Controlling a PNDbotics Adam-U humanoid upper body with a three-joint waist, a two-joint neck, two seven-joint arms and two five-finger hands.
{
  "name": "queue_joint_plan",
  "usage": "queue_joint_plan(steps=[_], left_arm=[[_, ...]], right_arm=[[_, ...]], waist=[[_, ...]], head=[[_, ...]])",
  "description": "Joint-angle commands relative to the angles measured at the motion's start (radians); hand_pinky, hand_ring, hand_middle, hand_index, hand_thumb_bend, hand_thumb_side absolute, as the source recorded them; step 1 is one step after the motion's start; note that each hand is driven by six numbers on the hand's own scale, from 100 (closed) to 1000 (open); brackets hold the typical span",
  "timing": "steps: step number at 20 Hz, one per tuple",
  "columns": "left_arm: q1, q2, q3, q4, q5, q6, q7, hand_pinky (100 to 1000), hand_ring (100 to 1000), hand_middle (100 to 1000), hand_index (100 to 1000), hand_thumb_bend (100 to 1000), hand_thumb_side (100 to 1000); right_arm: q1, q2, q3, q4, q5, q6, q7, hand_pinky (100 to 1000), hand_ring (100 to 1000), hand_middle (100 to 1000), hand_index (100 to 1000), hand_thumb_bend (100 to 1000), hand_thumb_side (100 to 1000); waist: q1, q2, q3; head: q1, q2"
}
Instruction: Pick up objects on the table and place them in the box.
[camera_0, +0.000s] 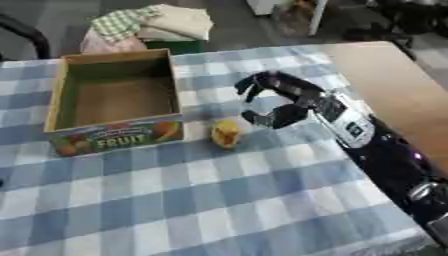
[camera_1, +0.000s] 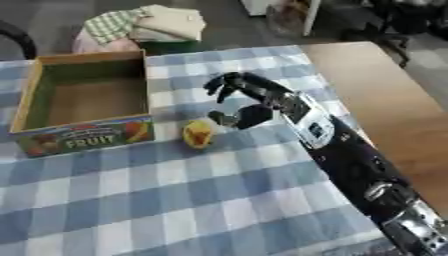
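Observation:
A small yellow object with an orange patch (camera_0: 226, 133) lies on the checked cloth just right of the box's front corner. The cardboard box (camera_0: 116, 138), printed FRUIT on its front, stands open and looks empty at the left. My right hand (camera_0: 282, 100) hovers a little right of and beyond the yellow object, fingers and thumb spread and curved, nothing between them. The thumb tip is close to the object but apart from it. My left hand shows in neither view.
A blue and white checked cloth (camera_0: 201, 200) covers most of the table; bare wood (camera_0: 394, 85) shows at the right. Beyond the far edge sits a pile of folded cloths (camera_0: 157, 25) on a green thing.

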Motion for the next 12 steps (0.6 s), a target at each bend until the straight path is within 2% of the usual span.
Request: queue_joint_plan(steps=[1, 12], left_arm=[[-0.007, 0.01, 0.0, -0.014, 0.003, -0.001, -0.004, 733, 596, 518, 628, 787, 362], [-0.007, 0.009, -0.002, -0.013, 0.003, -0.002, -0.006, 733, 596, 518, 628, 785, 363]], right_arm=[[-0.026, -0.006, 0.004, 0.022, 0.029, -0.014, 0.011, 785, 694, 756, 884, 271, 443], [-0.026, 0.014, 0.03, 0.055, 0.118, -0.058, 0.031, 792, 711, 768, 891, 299, 486]], waist=[[0.002, -0.017, 0.002], [0.004, -0.019, 0.0]], head=[[-0.003, 0.005], [0.01, 0.014]])
